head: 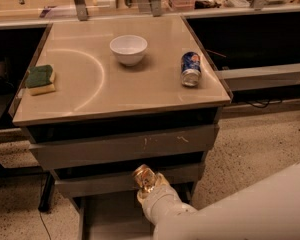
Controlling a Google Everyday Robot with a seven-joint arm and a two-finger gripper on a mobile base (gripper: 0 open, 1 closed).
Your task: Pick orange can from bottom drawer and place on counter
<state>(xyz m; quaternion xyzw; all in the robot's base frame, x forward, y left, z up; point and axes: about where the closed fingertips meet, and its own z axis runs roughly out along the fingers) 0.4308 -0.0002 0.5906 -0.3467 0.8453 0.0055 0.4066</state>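
orange can (143, 176), clasped in the gripper (148, 185), hangs above the bottom drawer (110, 218), label unreadable.

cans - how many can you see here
2. The blue can sits on the counter's right side; the orange can is in the gripper, before the middle drawer. Closed drawers could hide more.

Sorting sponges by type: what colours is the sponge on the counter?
Sponge: green top, yellow base; camera view. Gripper holds orange can above bottom drawer.

Warm overhead light sheens the counter (140, 91), while the gripper (147, 183), clasping the glinting orange can (142, 174), sits dimmer at lower centre.
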